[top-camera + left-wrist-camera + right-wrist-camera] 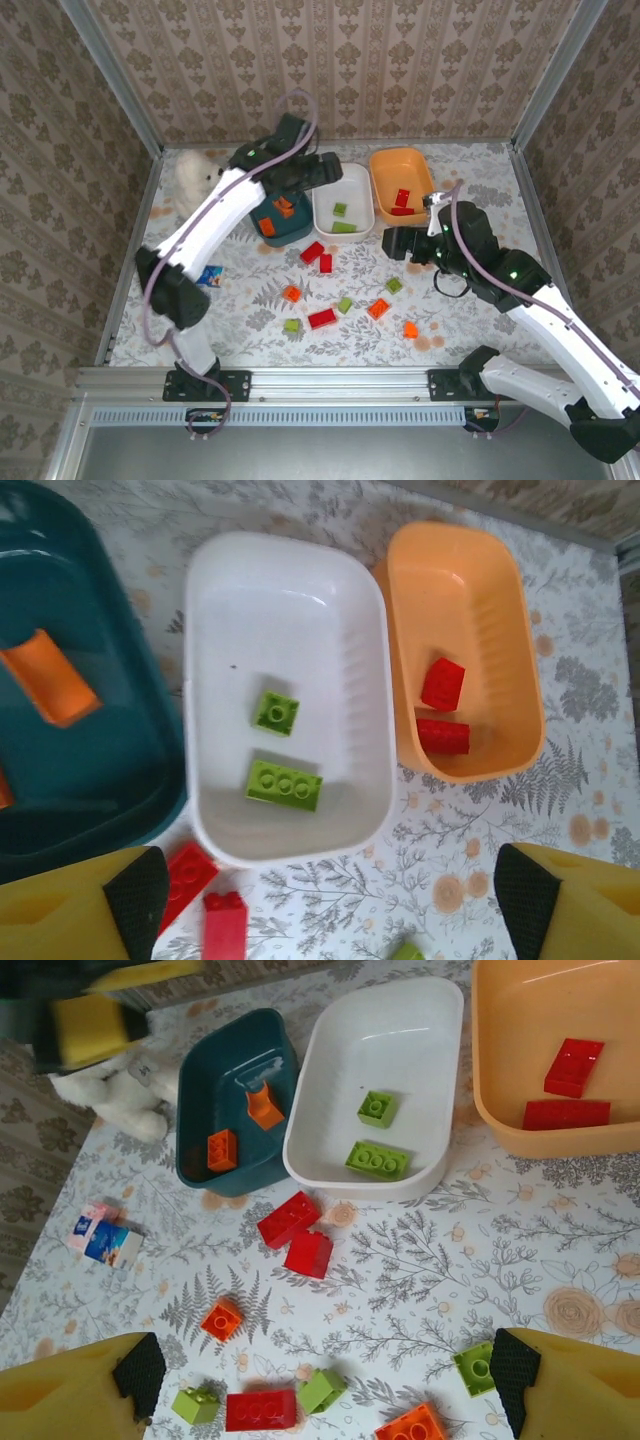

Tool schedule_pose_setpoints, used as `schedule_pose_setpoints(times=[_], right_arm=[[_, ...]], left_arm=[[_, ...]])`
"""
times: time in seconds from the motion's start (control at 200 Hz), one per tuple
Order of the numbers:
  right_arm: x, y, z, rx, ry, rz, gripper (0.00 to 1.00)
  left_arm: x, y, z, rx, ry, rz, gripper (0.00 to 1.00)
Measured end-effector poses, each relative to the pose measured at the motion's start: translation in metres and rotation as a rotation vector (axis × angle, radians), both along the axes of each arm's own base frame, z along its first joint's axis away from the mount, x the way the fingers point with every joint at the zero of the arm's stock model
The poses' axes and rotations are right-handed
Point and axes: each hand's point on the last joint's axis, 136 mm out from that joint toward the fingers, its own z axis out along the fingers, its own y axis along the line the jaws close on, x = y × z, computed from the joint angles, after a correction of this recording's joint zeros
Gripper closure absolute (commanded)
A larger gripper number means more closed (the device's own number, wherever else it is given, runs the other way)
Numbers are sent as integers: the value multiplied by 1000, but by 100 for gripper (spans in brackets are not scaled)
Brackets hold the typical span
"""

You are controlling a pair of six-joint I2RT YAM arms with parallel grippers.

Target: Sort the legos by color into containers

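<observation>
Half sorted at best: counted two orange legos (pixel 222 1149) in the teal container (pixel 200 1090), two green in the white container (pixel 400 1040), two red in the orange container (pixel 510 1070), and some nine more loose on the surface (pixel 250 290).

Caught the right pincer (pixel 325 1380) spread wide and empty, hanging high over that scatter. Picked out a green brick (pixel 320 1390) almost dead centre between its fingertips — squarish, no long axis to speak of, corners turned at a slant to the closing line, with a long red brick (pixel 260 1410) just beside it. Reckoned on a small wrist turn to square up, and on care not to pinch the red one along with it.

Found the left pincer (pixel 325 910) just as wide, holding nothing, poised over the near rim of the white container with a red pair (pixel 188 872) close by one finger. Put the right arm nearer the green brick by far.

Got both arms and the whole spread from the top view, but could not tell there how the brick sat between the fingers — needed the right wrist view for that.
</observation>
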Motion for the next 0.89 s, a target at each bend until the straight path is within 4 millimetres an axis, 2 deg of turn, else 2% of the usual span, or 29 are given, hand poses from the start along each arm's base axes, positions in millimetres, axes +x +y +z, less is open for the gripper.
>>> schedule_pose_setpoints(times=[0.075,0.145,0.24,0.37,0.54,0.645,0.775,0.895], right_arm=[[0,6,-9,-27,33,16,15],[-4,17,-22,-60,73,53,16],[-11,37,-41,-114,124,115,16],[-23,69,-71,-196,193,211,19],[-40,111,-119,-328,290,343,20],[-51,142,-153,-411,364,427,18],[-68,169,-188,-488,456,505,14],[-77,178,-205,-536,496,538,13]], left_arm=[[-18,27,2,-7,-31,19,9],[-35,49,-8,-2,-36,31,8],[-65,82,-33,26,-15,45,8],[-108,117,-63,50,13,51,8],[-158,149,-79,30,-4,58,8],[-181,165,-86,16,-6,75,8],[-196,176,-88,8,-13,90,8],[-203,181,-87,5,-16,95,8]])
